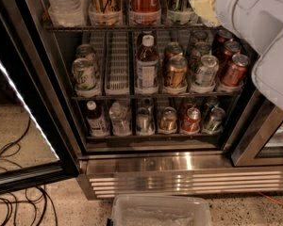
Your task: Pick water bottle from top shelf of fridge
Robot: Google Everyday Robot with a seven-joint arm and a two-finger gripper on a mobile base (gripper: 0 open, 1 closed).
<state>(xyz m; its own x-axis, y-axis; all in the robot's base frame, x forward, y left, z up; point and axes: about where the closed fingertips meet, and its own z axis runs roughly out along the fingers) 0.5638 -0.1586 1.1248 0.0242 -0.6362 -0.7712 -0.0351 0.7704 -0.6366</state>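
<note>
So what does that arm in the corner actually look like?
The arm is a bulky, rounded shell of smooth white-grey plastic, with a seam between two sections. No cables or markings show. Its pincer is up by the right end of the top shelf, seen only as a cream-yellow piece.

**Fridge [155,161] open: bottle left, hand right on the top shelf**

The water bottle [66,4] stands at the left end of the top shelf [118,27], with cans [104,4] in the lanes to its right. The hand [205,6] is at that shelf's right end, in front of the lanes. Two racks [146,96] lie below. The door [33,171] hangs open to the left. A bin [160,211] sits on the floor [61,206] before the grille [188,180].
</note>
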